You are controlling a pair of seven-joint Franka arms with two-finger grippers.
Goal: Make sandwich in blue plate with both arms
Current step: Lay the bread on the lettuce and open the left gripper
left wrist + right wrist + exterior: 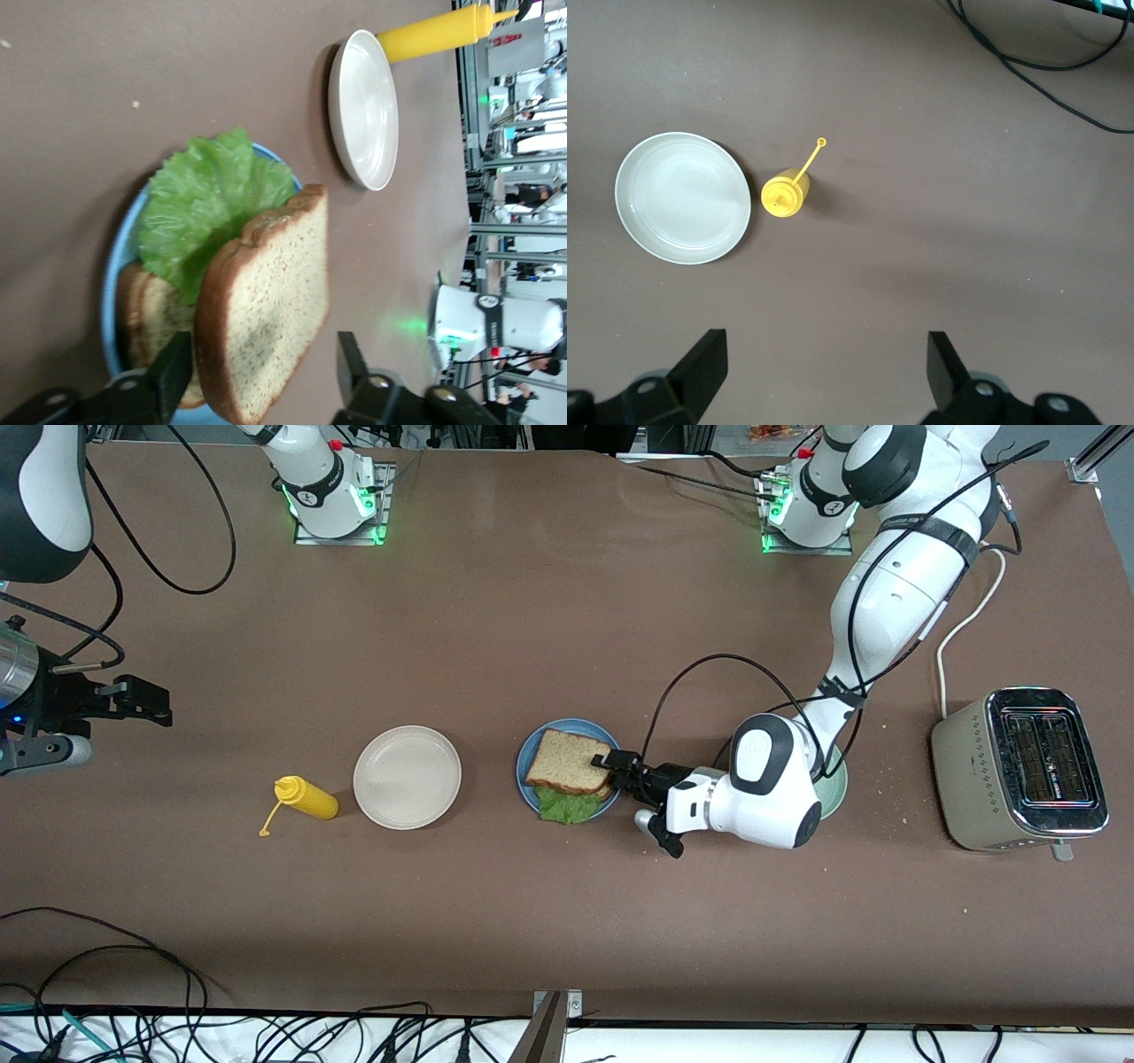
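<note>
The left arm hides most of the mint-green plate

No legible text anywhere.

A wholemeal sandwich with lettuce sat on the blue plate as the left pincer stood at its edge. The right pincer waited at its end of the brown surface, beside a cream plate and yellow bottle.

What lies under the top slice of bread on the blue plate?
Under the top slice a green lettuce leaf sticks out, with a lower bread slice beneath. The blue plate middle is covered.
</note>
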